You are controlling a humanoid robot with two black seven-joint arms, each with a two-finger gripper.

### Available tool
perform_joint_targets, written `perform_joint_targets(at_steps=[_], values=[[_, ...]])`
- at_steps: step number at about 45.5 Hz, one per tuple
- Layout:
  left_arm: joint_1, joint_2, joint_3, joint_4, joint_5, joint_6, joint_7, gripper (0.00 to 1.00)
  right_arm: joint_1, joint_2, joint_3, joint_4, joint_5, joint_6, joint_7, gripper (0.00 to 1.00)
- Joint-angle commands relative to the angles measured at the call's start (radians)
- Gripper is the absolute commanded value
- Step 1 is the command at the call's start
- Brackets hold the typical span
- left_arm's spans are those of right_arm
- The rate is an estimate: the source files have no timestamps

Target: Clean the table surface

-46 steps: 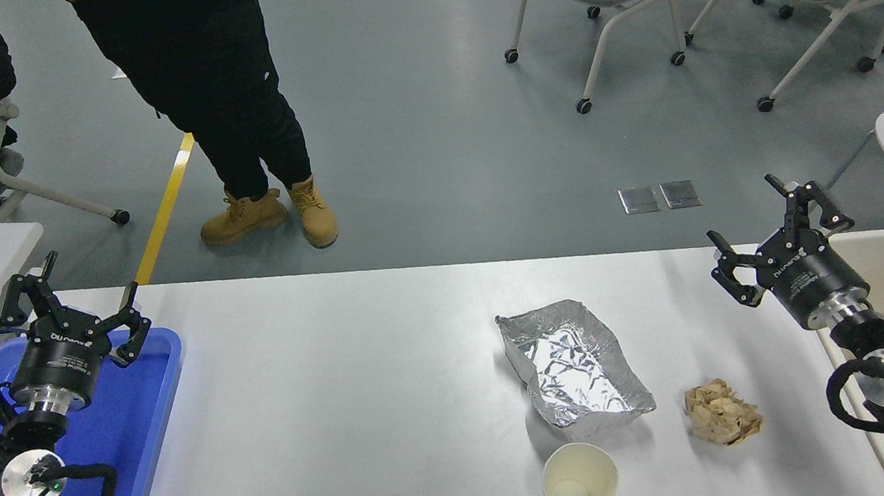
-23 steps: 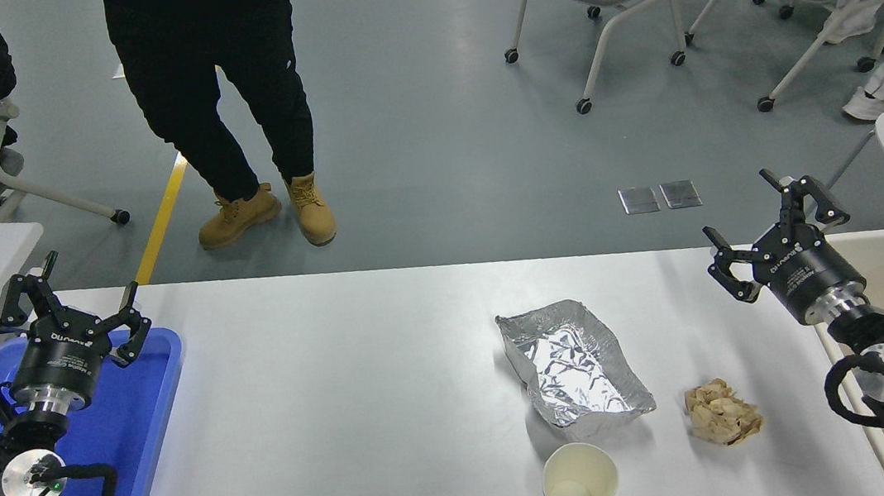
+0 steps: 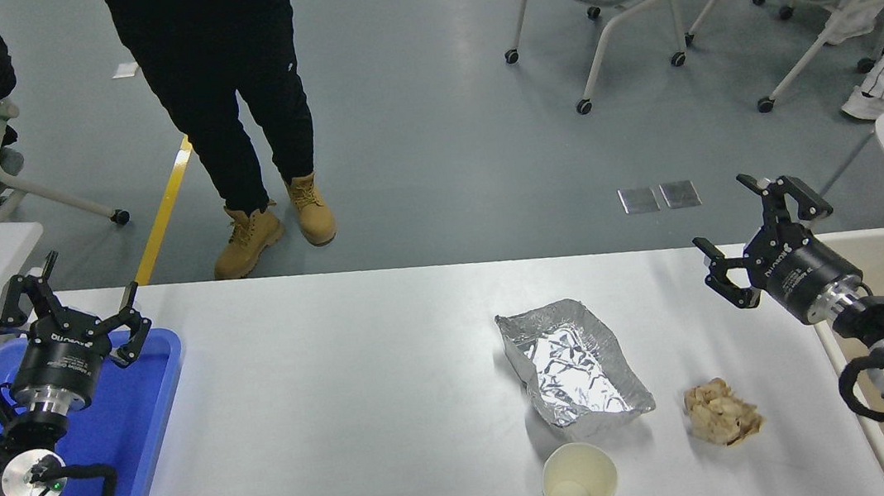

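Matte white rectangular table surface (image 3: 362, 423) carries crumpled silver foil tray (image 3: 574, 368), white paper cup (image 3: 578, 478) just nearer, tan paper wad (image 3: 720, 413) right of tray. Right gripper (image 3: 751, 239) spread wide, empty, far-right of tray, likely lining up. Left gripper (image 3: 73, 300) parked wide, far left.

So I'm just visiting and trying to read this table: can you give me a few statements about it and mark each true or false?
1. The foil tray holds the paper cup. False: the paper cup stands apart, nearer the camera.
2. The crumpled brown paper lies right of the foil tray. True.
3. The right gripper is clamped on the crumpled paper. False: it is open, holding nothing.
4. The left gripper is open over the blue tray. True.
5. The table surface is bare. False: three items lie on it.
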Motion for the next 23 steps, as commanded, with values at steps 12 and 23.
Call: perform_joint_targets(at_steps=[12, 23], values=[[0.0, 0.0, 0.0, -0.001, 0.0, 0.0, 0.0, 1.0, 0.193, -0.255, -0.446, 0.382, -0.397, -0.18, -0.001, 0.99], [0.0, 0.0, 0.0, -0.001, 0.0, -0.002, 0.0, 1.0, 0.279, -0.344, -0.642, 0.497, -0.558, -0.18, -0.001, 0.99]])
